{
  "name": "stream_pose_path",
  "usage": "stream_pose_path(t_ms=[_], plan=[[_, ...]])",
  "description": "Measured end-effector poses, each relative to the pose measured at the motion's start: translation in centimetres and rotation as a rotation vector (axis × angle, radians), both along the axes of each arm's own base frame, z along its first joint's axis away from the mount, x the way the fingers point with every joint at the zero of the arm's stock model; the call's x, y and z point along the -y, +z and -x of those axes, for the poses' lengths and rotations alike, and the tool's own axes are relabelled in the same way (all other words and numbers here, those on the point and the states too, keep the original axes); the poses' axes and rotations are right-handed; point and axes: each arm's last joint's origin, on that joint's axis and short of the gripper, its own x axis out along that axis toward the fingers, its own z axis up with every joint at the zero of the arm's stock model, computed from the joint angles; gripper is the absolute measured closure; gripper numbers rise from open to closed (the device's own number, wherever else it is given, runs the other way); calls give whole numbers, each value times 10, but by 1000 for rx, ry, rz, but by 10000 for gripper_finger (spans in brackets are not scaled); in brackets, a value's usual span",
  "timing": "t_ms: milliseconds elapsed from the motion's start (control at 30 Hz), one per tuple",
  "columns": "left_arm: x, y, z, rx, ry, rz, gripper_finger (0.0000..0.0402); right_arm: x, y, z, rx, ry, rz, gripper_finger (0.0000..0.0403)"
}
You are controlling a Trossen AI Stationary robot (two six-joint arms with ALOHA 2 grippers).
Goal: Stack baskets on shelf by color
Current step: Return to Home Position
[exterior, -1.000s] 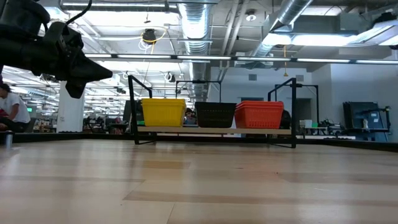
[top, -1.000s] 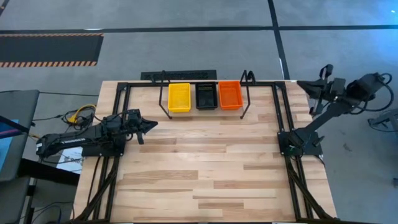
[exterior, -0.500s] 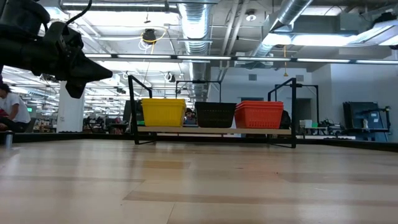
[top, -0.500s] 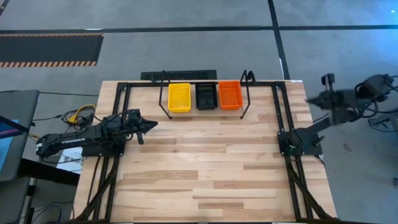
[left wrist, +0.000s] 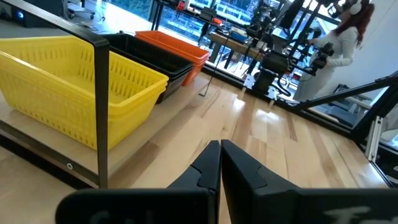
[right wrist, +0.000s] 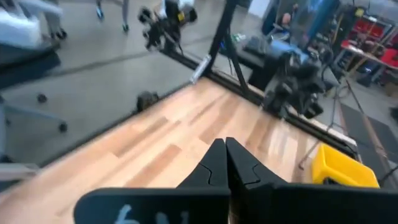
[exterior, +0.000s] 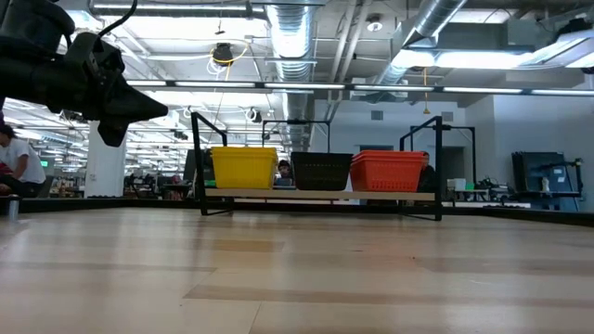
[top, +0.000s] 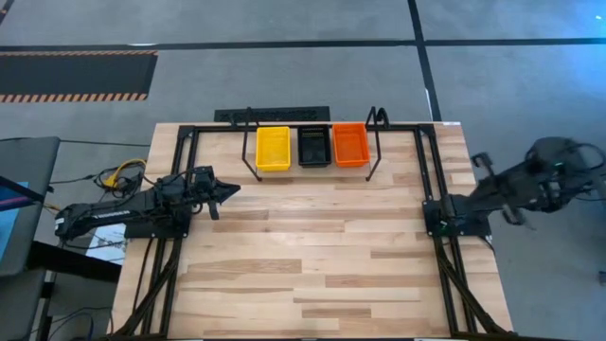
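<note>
Yellow baskets [exterior: 245, 168], black baskets [exterior: 321, 172], orange baskets [exterior: 387, 172], on shelf [exterior: 320, 196]

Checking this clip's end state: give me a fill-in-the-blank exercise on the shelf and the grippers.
On the shelf, the black baskets stand ____ the yellow baskets and the orange baskets. The yellow baskets are nearest the ____ arm. The left gripper, over the table's left side, and right gripper, by its right edge, are both ____.
Missing: between; left; shut.

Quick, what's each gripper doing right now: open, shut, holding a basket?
Left gripper: shut, holding nothing.
Right gripper: shut, holding nothing.
</note>
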Motion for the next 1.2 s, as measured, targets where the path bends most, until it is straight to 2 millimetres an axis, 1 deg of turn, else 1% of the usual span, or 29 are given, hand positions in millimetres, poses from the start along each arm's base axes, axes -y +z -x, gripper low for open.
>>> stream_pose_path(t_ms=[67, 167, 267, 333, 500, 700, 767, 833, 900, 1000, 1067, 1200], plan=[[0, 0, 0, 0, 0, 0, 401, -1, -8, -16, 9, -17, 27, 403], [0, 0, 0, 0, 0, 0, 401, -3, -10, -37, 105, -4, 2, 403], [0, 0, 0, 0, 0, 0, 401, -3, -13, -53, 192, 13, -16, 403], [0, 0, 0, 0, 0, 0, 401, -4, -17, -62, 217, 16, -35, 403], [0, 0, 0, 0, 0, 0, 402, -4, -40, -82, 175, 6, -71, 403], [0, 0, 0, 0, 0, 0, 401, -5, -65, -110, 268, 8, -149, 403], [0, 0, 0, -1, 0, 0, 401, -5, -77, -118, 273, 4, -168, 403], [0, 0, 0, 0, 0, 0, 401, -4, -90, -127, 238, 2, -207, 403], [0, 0, 0, 0, 0, 0, 402, -4, -105, -133, 198, 6, -243, 403], [0, 0, 0, 0, 0, 0, 401, -2, -121, -139, 179, -7, -259, 403], [0, 0, 0, -1, 0, 0, 401, -1, -122, -140, 191, -21, -257, 403], [0, 0, 0, 0, 0, 0, 401, 3, -115, -136, 244, -9, -309, 403]])
